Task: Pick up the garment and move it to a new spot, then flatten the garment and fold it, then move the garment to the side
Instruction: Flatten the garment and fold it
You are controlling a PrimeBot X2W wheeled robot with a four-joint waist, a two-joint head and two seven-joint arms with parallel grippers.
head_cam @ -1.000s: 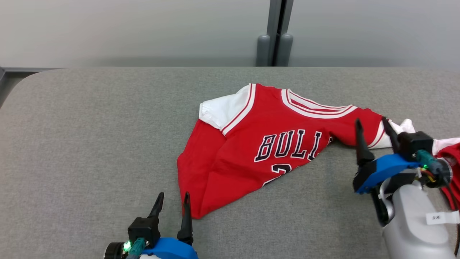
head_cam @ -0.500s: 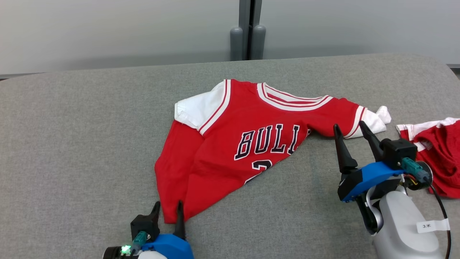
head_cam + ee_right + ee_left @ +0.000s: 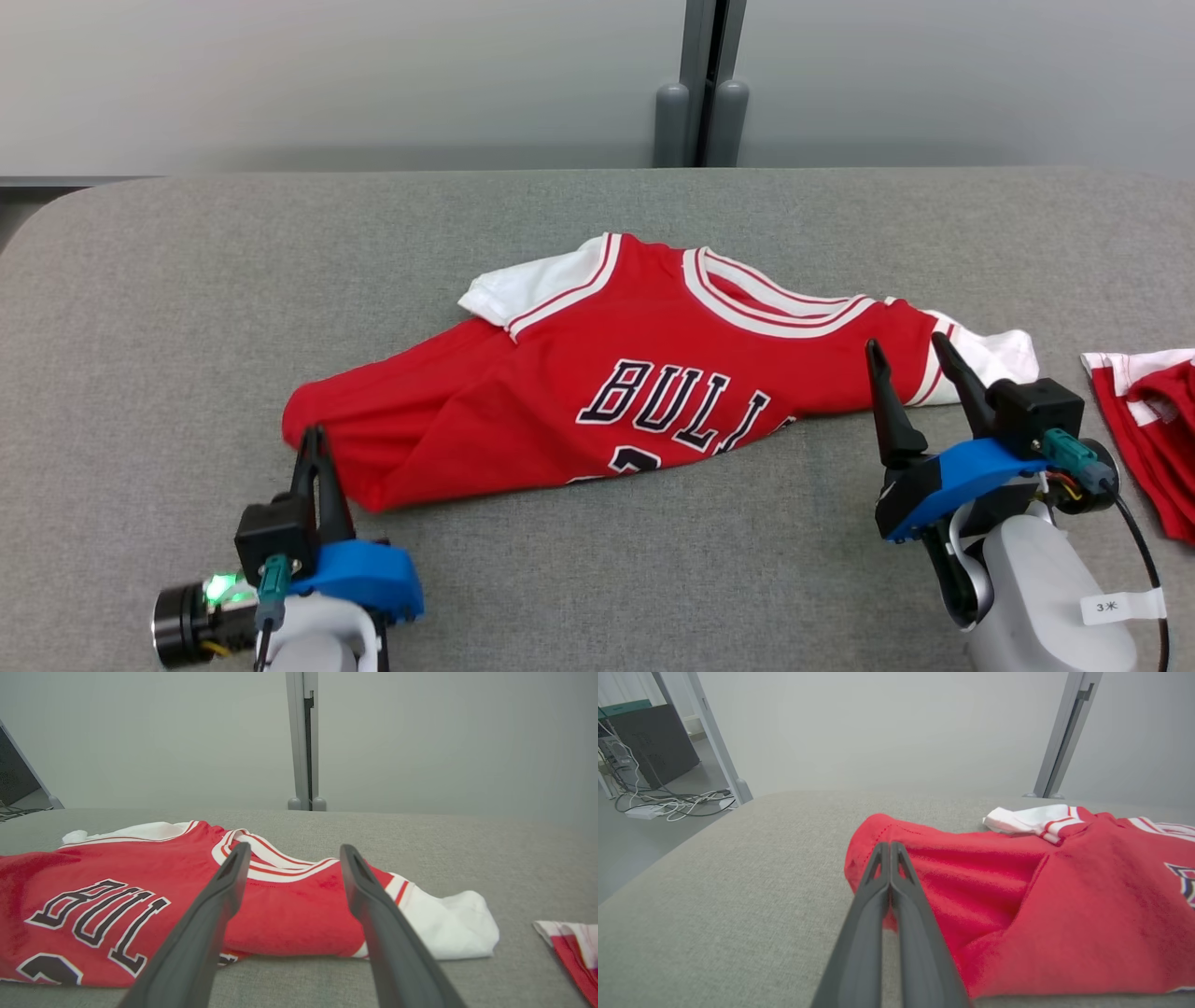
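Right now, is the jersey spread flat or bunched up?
Bunched. The jersey has its lower part tucked under itself, with folds running to the corner pinched by the shut left gripper.

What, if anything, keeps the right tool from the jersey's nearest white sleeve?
Likely nothing: the right tool is open and aimed at the white sleeve of the jersey, just ahead of it; the other red garment lies aside.

Red jersey (image 3: 560,373), white sleeves, striped red-white collar, black white-edged "BULL" lettering, lies front-up and rumpled mid grey padded table (image 3: 187,280), collar toward the far edge. Lower part is bunched and folded under, so the number is half hidden. Near-left hem corner is drawn out leftward, apparently pinched in the closed left gripper (image 3: 314,434).
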